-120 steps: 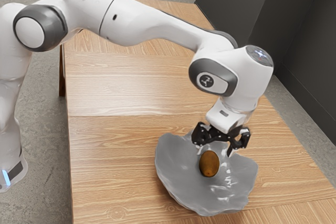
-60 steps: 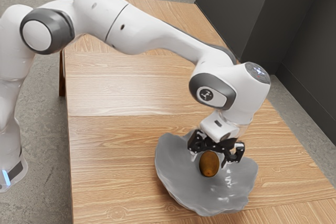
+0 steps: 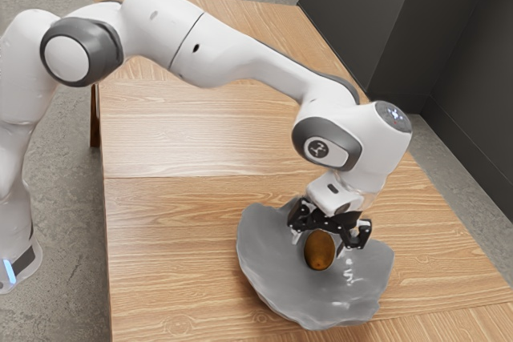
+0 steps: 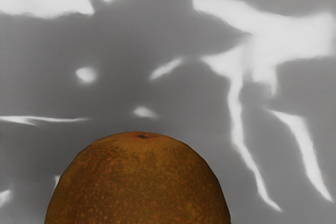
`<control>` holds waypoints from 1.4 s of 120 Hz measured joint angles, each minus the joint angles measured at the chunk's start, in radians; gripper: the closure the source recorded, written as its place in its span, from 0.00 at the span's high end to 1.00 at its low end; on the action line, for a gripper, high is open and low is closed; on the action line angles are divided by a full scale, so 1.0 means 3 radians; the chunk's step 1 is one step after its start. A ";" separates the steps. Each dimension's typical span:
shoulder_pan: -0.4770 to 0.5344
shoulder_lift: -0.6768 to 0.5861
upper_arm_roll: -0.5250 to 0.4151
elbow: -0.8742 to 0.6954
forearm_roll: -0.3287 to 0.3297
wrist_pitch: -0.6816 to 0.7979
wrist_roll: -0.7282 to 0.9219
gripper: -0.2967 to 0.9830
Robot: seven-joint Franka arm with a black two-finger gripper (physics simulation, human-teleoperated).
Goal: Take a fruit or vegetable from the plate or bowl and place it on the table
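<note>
One wooden table (image 3: 176, 230), pale brown with fine grain, is spreading out beneath the jaws and far past them toward the exterior view's left. A rough grey floor (image 3: 64, 174) is surrounding it, and one table leg (image 3: 94, 122) is showing well apart from the jaws. Dark grey panelling (image 3: 361, 22) is rising beyond the jaws, toward the exterior view's upper right.

One white robot arm (image 3: 216, 58) is reaching in from the exterior view's left, bending down to one black gripper (image 3: 318, 247). Its two jaws are standing apart, one to each side of the fruit, and are not clamping it.

One grey, wavy-edged bowl (image 3: 272, 274) is sitting on the table under the jaws, spreading wider than they do. One brownish-orange fruit (image 3: 319, 254) is resting inside the bowl, its upper part lying between the jaws and its lower part below them. In the wrist view, the fruit's rounded, speckled skin is showing one small dark mark, and white glints are shining on the grey bowl around it.
</note>
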 joint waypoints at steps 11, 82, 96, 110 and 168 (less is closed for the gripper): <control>0.0000 0.0050 0.0004 0.0000 0.0002 0.0010 0.0026 0.77; 0.0000 0.0006 0.0032 -0.0068 -0.0001 0.0161 0.0068 0.44; -0.0005 -0.0178 0.0055 -0.0040 -0.0048 0.0163 0.0068 0.45; -0.0006 -0.0221 0.0321 0.0058 -0.0145 0.0161 0.0061 0.44; 0.0001 -0.0348 0.1461 0.0133 -0.0400 0.0088 0.0036 0.44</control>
